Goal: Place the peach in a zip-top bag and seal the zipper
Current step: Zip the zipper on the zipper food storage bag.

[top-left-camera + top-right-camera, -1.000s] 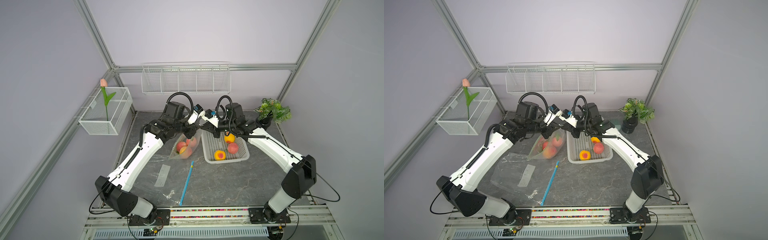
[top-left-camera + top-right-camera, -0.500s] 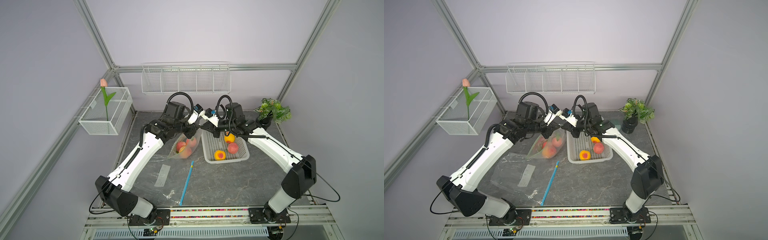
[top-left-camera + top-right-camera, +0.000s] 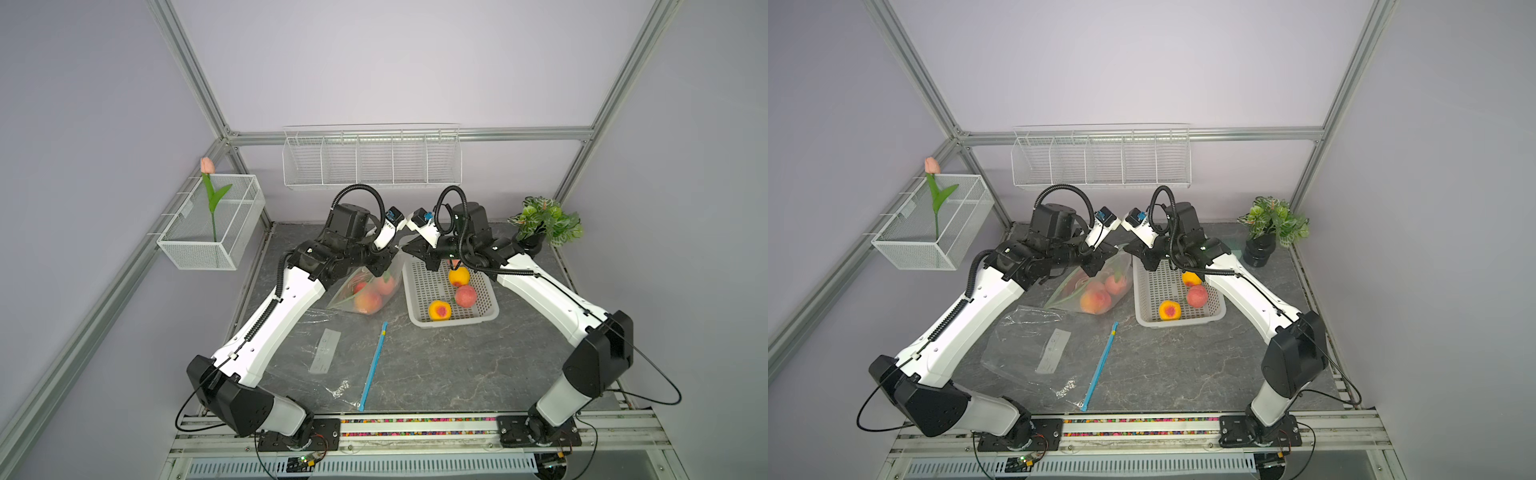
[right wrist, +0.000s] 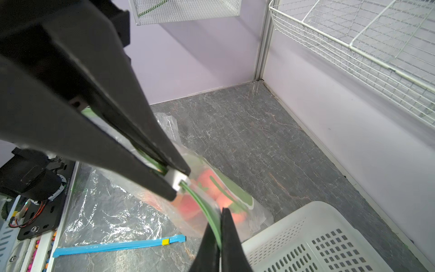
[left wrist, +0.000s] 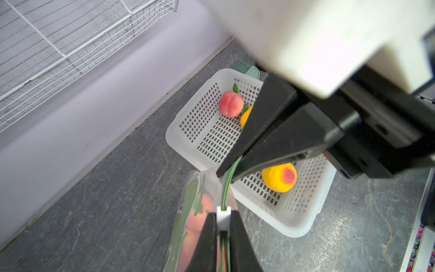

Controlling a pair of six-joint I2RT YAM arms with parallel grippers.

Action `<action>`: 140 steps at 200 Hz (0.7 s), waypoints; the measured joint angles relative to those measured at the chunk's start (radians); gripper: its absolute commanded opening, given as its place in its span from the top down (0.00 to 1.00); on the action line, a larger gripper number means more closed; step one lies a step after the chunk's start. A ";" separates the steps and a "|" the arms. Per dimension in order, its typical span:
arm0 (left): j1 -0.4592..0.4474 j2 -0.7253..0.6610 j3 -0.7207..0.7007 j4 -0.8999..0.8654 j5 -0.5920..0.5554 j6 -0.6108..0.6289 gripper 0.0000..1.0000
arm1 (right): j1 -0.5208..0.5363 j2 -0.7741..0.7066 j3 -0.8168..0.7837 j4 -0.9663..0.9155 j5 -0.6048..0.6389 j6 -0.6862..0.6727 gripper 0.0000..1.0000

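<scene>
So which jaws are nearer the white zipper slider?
Left: the left jaws are shut on the white slider; the right jaws pinch the green zipper track a little further along.

Back wall: white wire rack, 5 compartments, mounted above the tabletop, a dark grey stone pattern. Left wall: white mesh basket holding 1 upright artificial tulip. Far right corner: potted plant, dark pot. Front area: flat clear bag with blue strip, lying on the tabletop.
</scene>
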 measured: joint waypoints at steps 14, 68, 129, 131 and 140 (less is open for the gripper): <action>0.000 -0.008 -0.008 0.000 -0.007 0.000 0.88 | -0.001 0.000 0.001 0.000 0.008 0.016 0.93; 0.000 -0.052 -0.040 -0.008 -0.048 -0.014 0.88 | -0.001 0.006 0.031 -0.012 0.055 0.099 0.93; 0.000 -0.131 -0.114 -0.018 -0.107 -0.037 0.88 | -0.001 0.032 0.067 -0.021 0.114 0.248 0.93; 0.000 -0.134 -0.116 -0.018 -0.108 -0.037 0.88 | -0.001 0.032 0.067 -0.021 0.117 0.252 0.93; 0.000 -0.143 -0.125 -0.019 -0.114 -0.041 0.87 | -0.001 0.032 0.067 -0.019 0.131 0.272 0.93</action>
